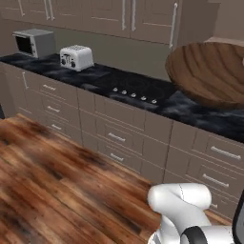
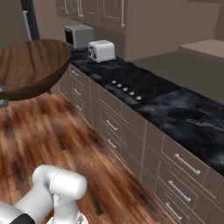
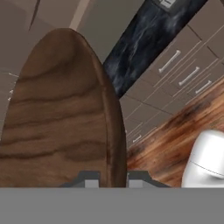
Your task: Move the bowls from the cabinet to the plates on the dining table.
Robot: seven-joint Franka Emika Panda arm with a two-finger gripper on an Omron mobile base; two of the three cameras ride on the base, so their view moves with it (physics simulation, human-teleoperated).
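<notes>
wood-grain bowl (image 3: 61,113) pinched between closed jaws, high in front of marble counter (image 1: 143,90)

Light: we see soft, even, dim light with no clear source.
Shadows: faint ones under the toaster (image 1: 76,57) and microwave (image 1: 34,43).
Glare: pale sheen on the marble bench (image 1: 143,93).
Sharpness: low-resolution and soft; the wooden bowl (image 1: 209,71) looms large with blurred grain.
Floor (image 1: 57,186): smeared wood texture.

White glossy arm (image 1: 178,202), dark joints, rounded links.
</notes>
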